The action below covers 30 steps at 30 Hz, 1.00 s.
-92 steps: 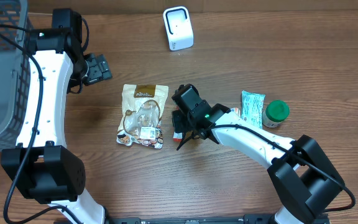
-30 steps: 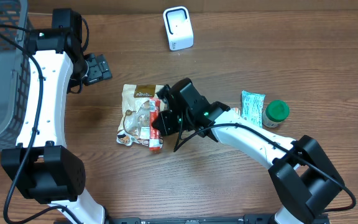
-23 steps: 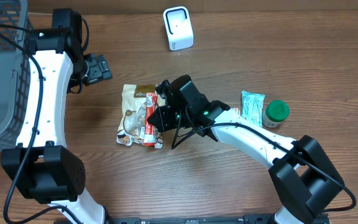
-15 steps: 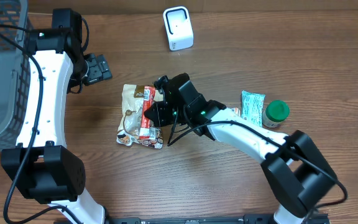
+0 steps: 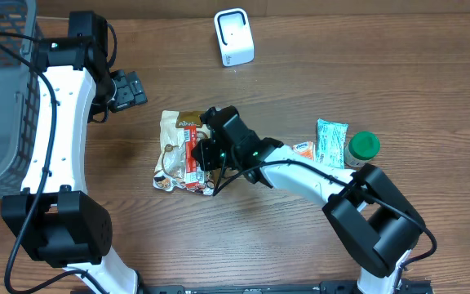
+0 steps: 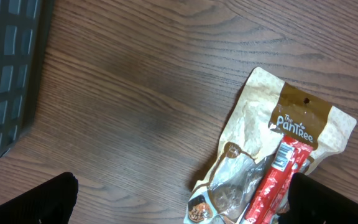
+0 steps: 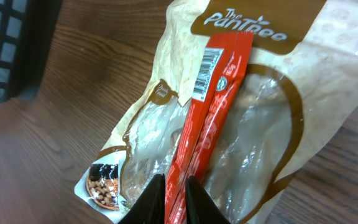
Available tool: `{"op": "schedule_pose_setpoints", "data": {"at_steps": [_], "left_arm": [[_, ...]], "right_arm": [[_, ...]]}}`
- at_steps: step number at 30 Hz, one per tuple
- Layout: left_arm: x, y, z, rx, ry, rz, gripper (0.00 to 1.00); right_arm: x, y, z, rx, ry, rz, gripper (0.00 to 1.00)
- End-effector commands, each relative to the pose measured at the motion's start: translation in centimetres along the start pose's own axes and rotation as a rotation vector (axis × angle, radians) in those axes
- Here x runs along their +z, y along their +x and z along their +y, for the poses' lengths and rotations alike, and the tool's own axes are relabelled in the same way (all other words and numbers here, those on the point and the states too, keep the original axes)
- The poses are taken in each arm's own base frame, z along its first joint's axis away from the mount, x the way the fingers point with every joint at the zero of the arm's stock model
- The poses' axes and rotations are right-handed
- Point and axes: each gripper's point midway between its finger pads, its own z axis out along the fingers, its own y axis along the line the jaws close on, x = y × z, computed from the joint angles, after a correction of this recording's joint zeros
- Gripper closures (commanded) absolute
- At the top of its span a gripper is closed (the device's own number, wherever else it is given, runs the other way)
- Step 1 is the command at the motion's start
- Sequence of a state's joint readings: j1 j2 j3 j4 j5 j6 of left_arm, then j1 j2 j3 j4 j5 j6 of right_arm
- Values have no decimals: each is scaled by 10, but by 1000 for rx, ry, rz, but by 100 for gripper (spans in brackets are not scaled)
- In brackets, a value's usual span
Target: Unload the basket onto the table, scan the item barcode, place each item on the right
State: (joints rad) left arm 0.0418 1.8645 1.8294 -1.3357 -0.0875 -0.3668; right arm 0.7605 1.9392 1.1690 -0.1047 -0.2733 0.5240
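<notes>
My right pincer [image 7: 174,196] is standing with its fingertips [image 7: 154,194] drawn narrow, one on each side of the near end of the red stick packet [image 7: 213,112]. I cannot tell whether the pads are pressing it or only flanking it.

The packet is lying lengthwise on top of the PanTree bag [image 7: 303,106], which is lying flat on the table [image 7: 104,74]. The packet's barcode [image 7: 206,74] is facing up at the far end, clear of my fingertips.

Handling, as I am judging it:
- The packet is looking light, thin and floppy, so it is likely to droop when held by one end.
- Its film is looking glossy, and so is the bag's window beneath it; I am expecting it to slide easily.
- The best hold is across the narrow width at the near end, leaving the barcode uncovered.
- A light squeeze should be enough; a hard one risks crushing the contents.

Farther off, my left pincer [image 5: 130,88] is hanging spread wide and holding nothing. The white scanner [image 5: 234,37] is standing at the far edge, well apart from the packet.
</notes>
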Motion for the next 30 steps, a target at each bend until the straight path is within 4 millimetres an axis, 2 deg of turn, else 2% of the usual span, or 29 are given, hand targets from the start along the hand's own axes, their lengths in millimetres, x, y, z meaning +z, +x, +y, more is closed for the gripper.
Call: {"op": "schedule_pose_setpoints", "data": {"at_steps": [1,6,8,13,15,21,27,30], "left_arm": [[-2,-4,2,-4,-5,-14,0],[-2,-4,2,-4,-5,-13,0],[-2,-4,2,-4,-5,-13,0],[-2,-4,2,-4,-5,-14,0],[-2,-4,2,-4,-5,-13,0],[-2,-4,2,-4,-5,-13,0],[-2,-4,2,-4,-5,-13,0],[-2,-4,2,-4,-5,-13,0]], "right_arm": [[2,-10,4,-31,68,-69,85],[1,-15,1,-33,87,-93,77],[-10,-26,12,-33,63,-106,70],[-34,-43,34,-34,63,-101,64],[-36,-39,39,-38,70,-82,64],[-23,-16,29,-73,202,-63,65],[-6,6,27,-97,233,-18,65],[-5,10,24,-98,250,-5,66]]}}
